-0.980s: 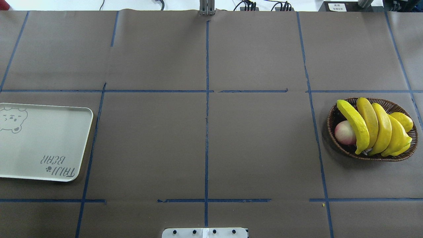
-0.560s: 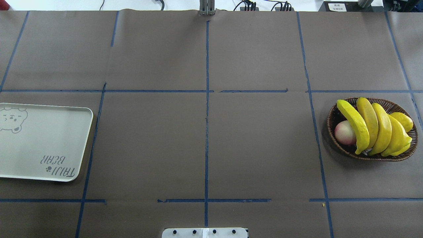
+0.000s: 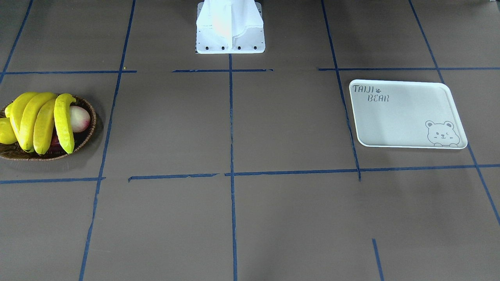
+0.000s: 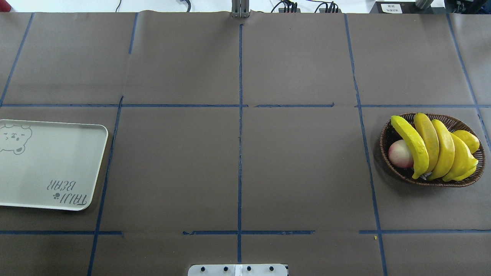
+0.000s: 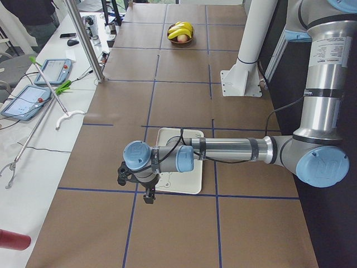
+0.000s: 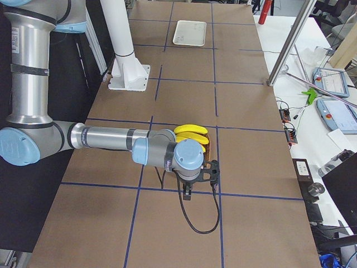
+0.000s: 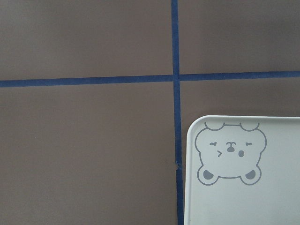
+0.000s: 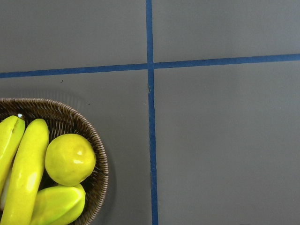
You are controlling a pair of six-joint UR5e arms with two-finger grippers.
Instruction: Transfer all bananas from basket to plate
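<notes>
Yellow, four bananas [image 4: 445,149] lie in one basket [image 4: 384,142] (one plate [image 4: 50,161] well apart).

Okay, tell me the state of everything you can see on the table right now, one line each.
bananas: all four in the basket, none on the plate.
basket: full of fruit.
plate: empty.
pink fruit: in the basket.
round yellow fruit: in the basket.
left gripper: by the plate's bear corner, open or shut unclear.
right gripper: beside the basket, open or shut unclear.
</notes>
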